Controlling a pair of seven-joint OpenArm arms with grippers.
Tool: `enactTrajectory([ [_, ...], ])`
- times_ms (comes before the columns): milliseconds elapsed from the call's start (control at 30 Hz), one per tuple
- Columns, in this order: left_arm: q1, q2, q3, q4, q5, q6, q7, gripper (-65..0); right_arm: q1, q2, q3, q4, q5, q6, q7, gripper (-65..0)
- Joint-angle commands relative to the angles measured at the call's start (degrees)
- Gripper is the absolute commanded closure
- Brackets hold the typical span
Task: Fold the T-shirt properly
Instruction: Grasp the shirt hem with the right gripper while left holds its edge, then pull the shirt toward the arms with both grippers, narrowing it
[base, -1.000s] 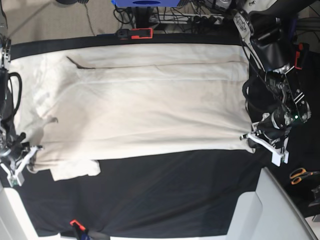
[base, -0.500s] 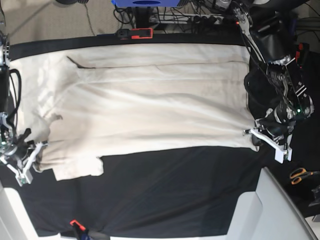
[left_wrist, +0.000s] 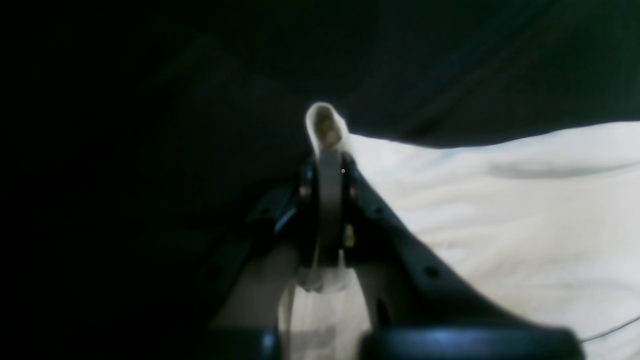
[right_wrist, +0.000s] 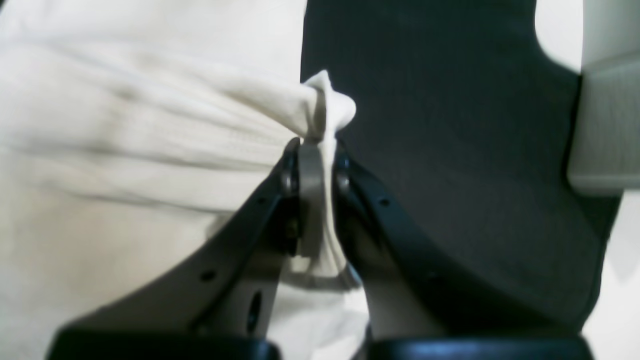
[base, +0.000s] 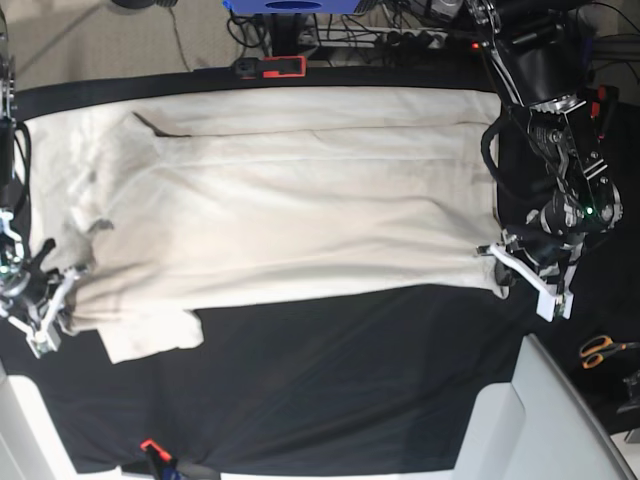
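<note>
The cream T-shirt (base: 290, 200) lies spread across the black tablecloth (base: 330, 390). My left gripper (base: 500, 270), on the right in the base view, is shut on the shirt's near right corner; the left wrist view shows the cloth (left_wrist: 500, 210) pinched between the closed fingers (left_wrist: 327, 165). My right gripper (base: 62, 290), on the left in the base view, is shut on the shirt's near left edge by the sleeve (base: 150, 335). The right wrist view shows a bunch of cloth (right_wrist: 325, 107) gripped in the closed fingers (right_wrist: 312, 170).
A red-and-black clamp (base: 268, 67) holds the tablecloth at the far edge, another (base: 152, 452) at the near edge. Orange-handled scissors (base: 603, 350) lie at the right. A white surface (base: 540, 420) sits at the near right corner.
Both grippers, still shut on the shirt, have moved slightly away from the near edge. The shirt's near edge has shifted with them and the left side is more bunched.
</note>
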Motion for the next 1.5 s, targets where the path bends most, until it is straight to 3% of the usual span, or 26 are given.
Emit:
enactTrajectory([
  [0,-0.5,-0.8,-0.2,1.1,-0.5,-0.1,-1.0,0.0,1.1,1.2,0.7,1.0,0.6,-0.5,2.3,-0.2],
  [167,-0.2,-0.8,-0.2,2.4,-0.5,-0.1,-1.0,0.0,-3.4,1.3,6.1,7.0,0.3,-0.5,3.7,-0.2],
  [533,5.0,-0.4,0.6,8.1,-0.5,-0.1,-1.0,0.0,-12.0,0.8,10.5,17.0,0.5,-0.5,1.1,-0.2],
  [633,6.5,-0.4,1.9,8.7,-0.6,-0.1,-1.0,0.0,-12.4,0.8,11.0,18.6,0.6,-0.4,-3.2,-0.2],
  [1067,12.4,0.1,1.9,11.7,-0.5,-0.1,-1.0,0.0,-18.5,0.7,12.3,26.3,0.6,-0.5,-12.0,-0.2],
  [1200,14.5,-0.1,1.9,13.1,-0.5,-0.1,-1.0,0.0,-20.3,-1.1,16.6,29.4,0.3,-0.3,-16.0,-0.2],
  [1467,16.3,-0.1,1.9,13.1,-0.5,-0.1,-1.0,0.0,-22.8,-1.8,17.1,31.1,0.6,-0.3,-20.8,-0.2],
])
